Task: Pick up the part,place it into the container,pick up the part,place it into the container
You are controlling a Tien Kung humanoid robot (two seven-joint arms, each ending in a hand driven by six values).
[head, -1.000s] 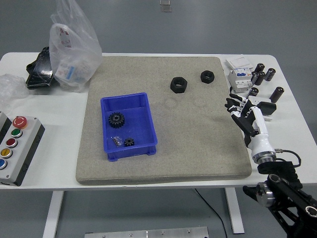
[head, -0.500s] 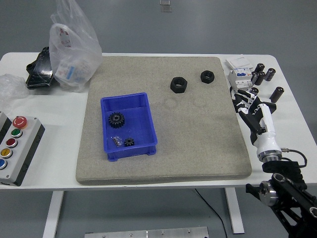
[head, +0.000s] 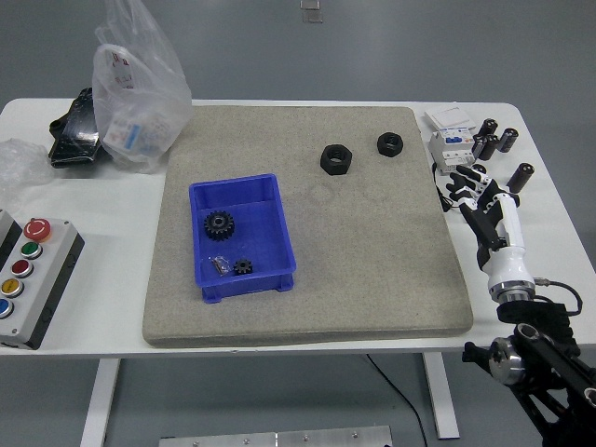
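Your right hand (head: 480, 194) hovers with fingers spread and empty, right of the grey mat (head: 372, 270). On the mat's far part lie two black nuts (head: 336, 158), well apart from the blue container (head: 270, 200), which holds two gears (head: 219, 223).

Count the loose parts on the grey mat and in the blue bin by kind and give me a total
Black hexagonal nuts on the grey mat: 2, a larger one and a smaller one
Black toothed gears in the blue plastic bin: 2, a larger one and a smaller one
Small silvery metal piece in the bin: 1
Total: 5
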